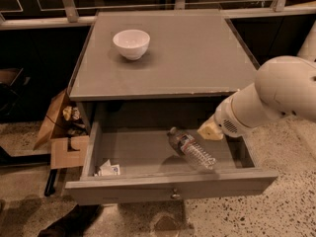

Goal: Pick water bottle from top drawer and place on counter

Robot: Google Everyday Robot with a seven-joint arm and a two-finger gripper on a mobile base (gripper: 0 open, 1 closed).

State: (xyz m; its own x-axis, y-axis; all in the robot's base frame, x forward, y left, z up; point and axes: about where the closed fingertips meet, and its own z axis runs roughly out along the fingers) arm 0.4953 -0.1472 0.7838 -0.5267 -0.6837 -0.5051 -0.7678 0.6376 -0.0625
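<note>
The water bottle [191, 149] lies on its side in the open top drawer [168, 180], right of centre, cap toward the back left. My gripper [210, 131] hangs at the end of the white arm [276, 95], over the drawer's back right part. It is just right of the bottle's upper end and apart from it. The counter [187, 58] is above the drawer and holds a white bowl [131, 43] at its back left.
A small white packet [108, 170] lies in the drawer's front left corner. An open cardboard box [61, 132] with bits in it stands on the speckled floor left of the cabinet. A railing and dark windows run behind the counter.
</note>
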